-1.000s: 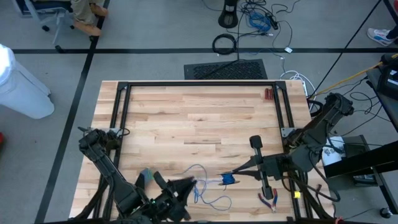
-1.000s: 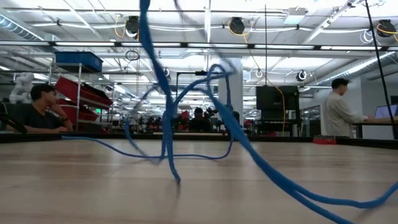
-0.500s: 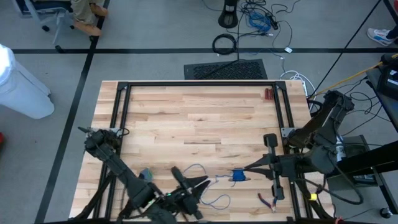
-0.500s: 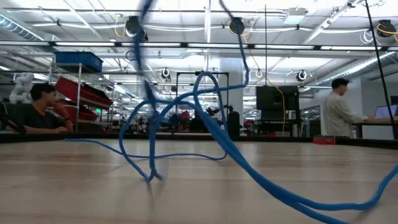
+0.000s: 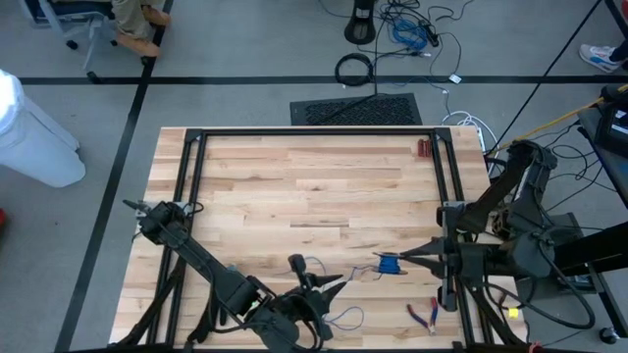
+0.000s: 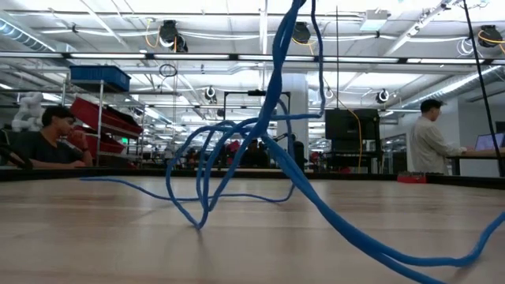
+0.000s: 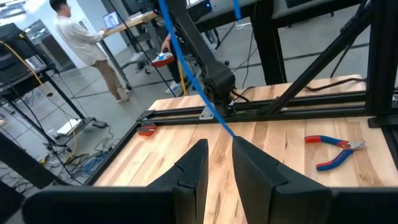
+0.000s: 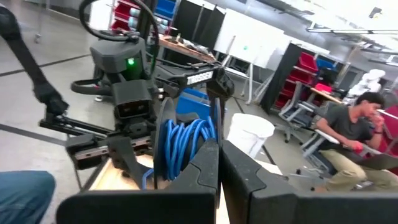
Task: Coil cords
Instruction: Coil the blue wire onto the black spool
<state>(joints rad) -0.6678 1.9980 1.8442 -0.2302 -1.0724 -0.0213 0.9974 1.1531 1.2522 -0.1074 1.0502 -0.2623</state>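
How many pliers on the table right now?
1. The red-and-blue-handled pliers lie on the wooden table at its near right corner, beside the right arm; they also show in the left wrist view. The arms could hide others.

An open-plan robotics lab: ceiling lights (image 6: 168,33) overhead, red storage bins (image 6: 101,116), seated person (image 6: 49,138), butcher-block worktop (image 5: 304,186) on taped floor.

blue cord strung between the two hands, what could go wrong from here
1. The blue cord lies in loose tangled loops; pulling could tighten them into a knot.
2. The left hand is part open and not gripping the thin strand, which might slip away.
3. The cord's slack on the table lies near the red-handled pliers and could snag them.
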